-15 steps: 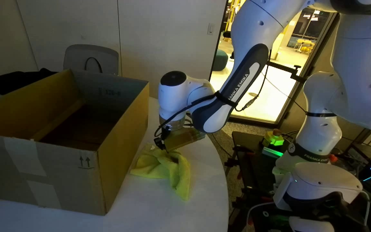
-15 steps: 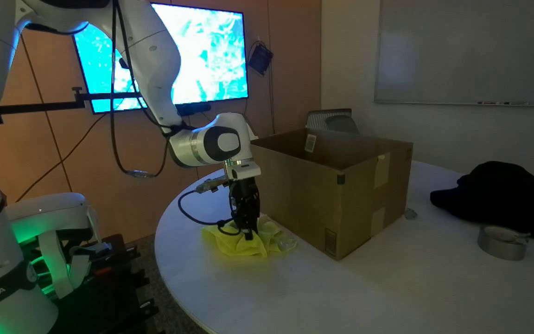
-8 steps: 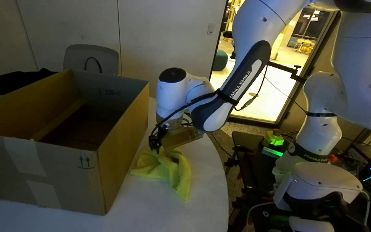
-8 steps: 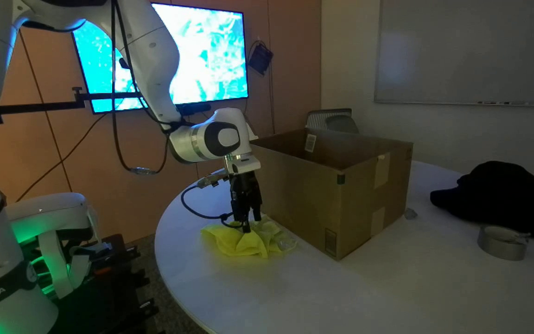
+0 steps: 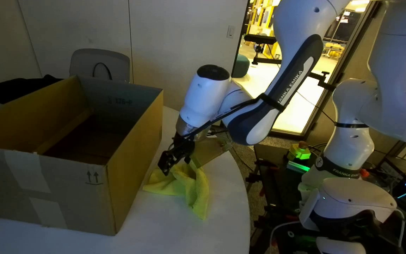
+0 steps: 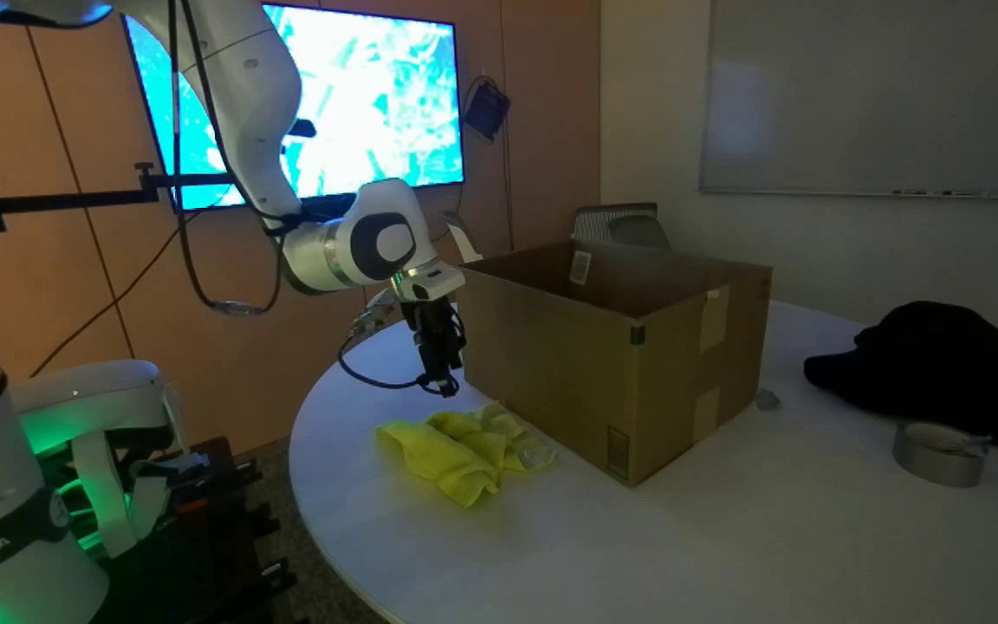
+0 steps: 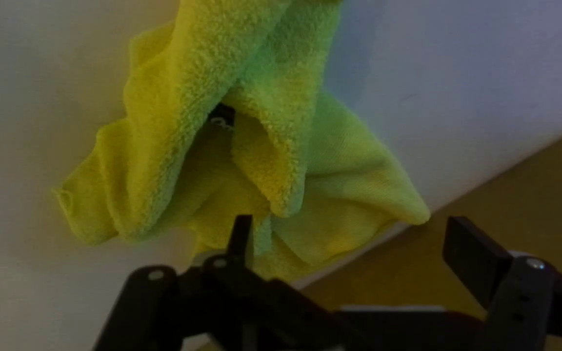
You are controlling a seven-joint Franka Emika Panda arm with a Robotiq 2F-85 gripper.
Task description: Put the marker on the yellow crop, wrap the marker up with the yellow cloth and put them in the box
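Cloth point(image 7: 281, 161), yellow and crumpled, lies below the empty, wide-apart pincer point(image 7: 350, 231), maybe with the marker point(image 7: 222, 116) in a fold. Wrapping looks begun; the cardboard box point(image 5: 136, 158) beside the pincer comes last.

The yellow cloth point(image 7: 271, 97) is fuzzy, rough-napped fabric; the box point(image 6: 564, 381), matt cardboard; the tabletop point(image 6: 724, 537), smooth.
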